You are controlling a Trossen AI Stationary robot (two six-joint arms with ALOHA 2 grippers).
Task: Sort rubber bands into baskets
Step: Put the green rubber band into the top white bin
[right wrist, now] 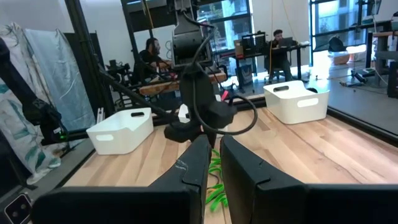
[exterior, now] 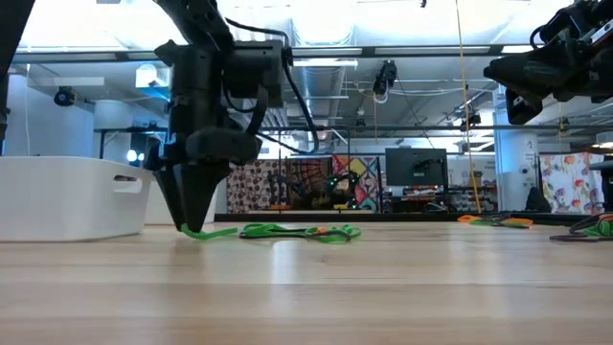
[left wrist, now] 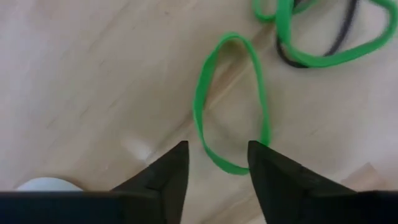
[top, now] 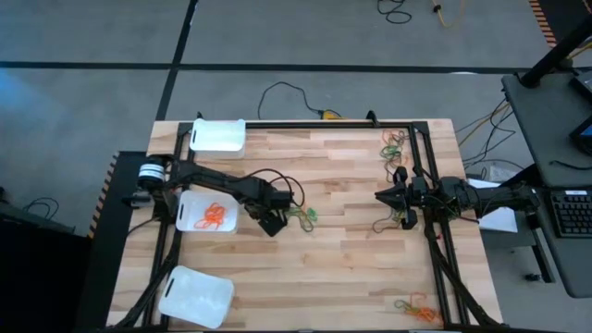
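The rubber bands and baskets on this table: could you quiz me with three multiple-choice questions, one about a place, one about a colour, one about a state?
1. Where is the left gripper?
A. over the far basket
B. down at the green rubber band near the table's middle
C. off the table

2. What colour are the bands in the middle basket?
A. orange
B. black
C. blue

3. How does the right gripper stand?
A. jaws wide around a band
B. jaws shut, holding nothing, above the table
C. resting in a basket

Answers:
1 B, the low view shows its tips at the green band on the wood.
2 A, the high view shows orange loops inside.
3 B, its wrist view shows the jaws nearly together, empty.
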